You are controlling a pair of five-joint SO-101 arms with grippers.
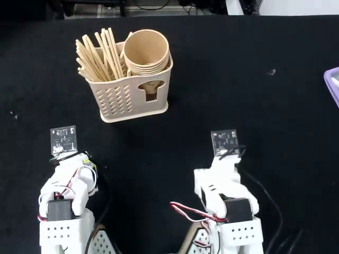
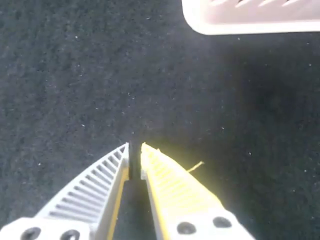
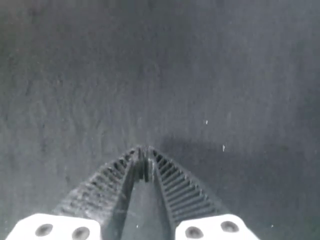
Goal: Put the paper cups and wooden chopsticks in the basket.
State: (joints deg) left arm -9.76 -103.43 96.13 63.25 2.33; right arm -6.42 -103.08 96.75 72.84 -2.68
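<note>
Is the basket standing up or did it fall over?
Standing up. The basket sits flat on its base, with paper cups and chopsticks poking out the top.

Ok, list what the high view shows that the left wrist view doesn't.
High view adds: the paper cups stacked and the wooden chopsticks standing inside the basket, plus a purple object at the table's edge. Left wrist view adds: the left pincer, shut and empty, above the cloth. Both: the basket's wall and the black table.
</note>
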